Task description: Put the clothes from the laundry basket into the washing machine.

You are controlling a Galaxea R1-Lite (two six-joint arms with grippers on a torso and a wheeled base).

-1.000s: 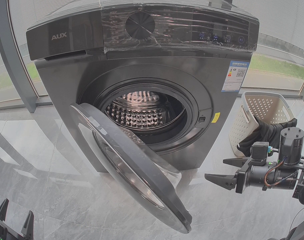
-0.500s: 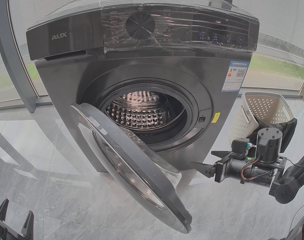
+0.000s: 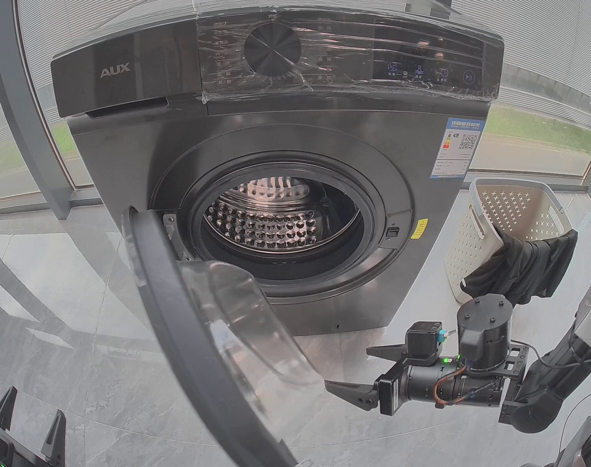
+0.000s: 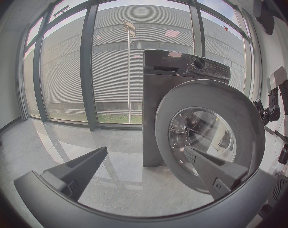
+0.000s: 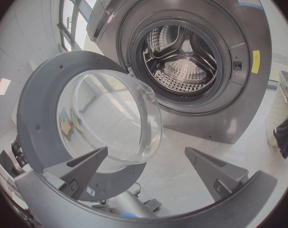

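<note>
Right gripper [image 3: 348, 367], fingers apart, hung low beside wide-open door [image 3: 179, 332]; left gripper [image 3: 35, 401] apart too. Dark clothes [image 3: 522, 267] draped over laundry basket [image 3: 477, 228] rim, far right.

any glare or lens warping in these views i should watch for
Head view: fisheye bows the edges of the washing machine, and the glossy floor mirrors window light. Left wrist view: bright windows behind, dark rounded corners. Right wrist view: reflections on the door glass; the drum is well lit.
</note>
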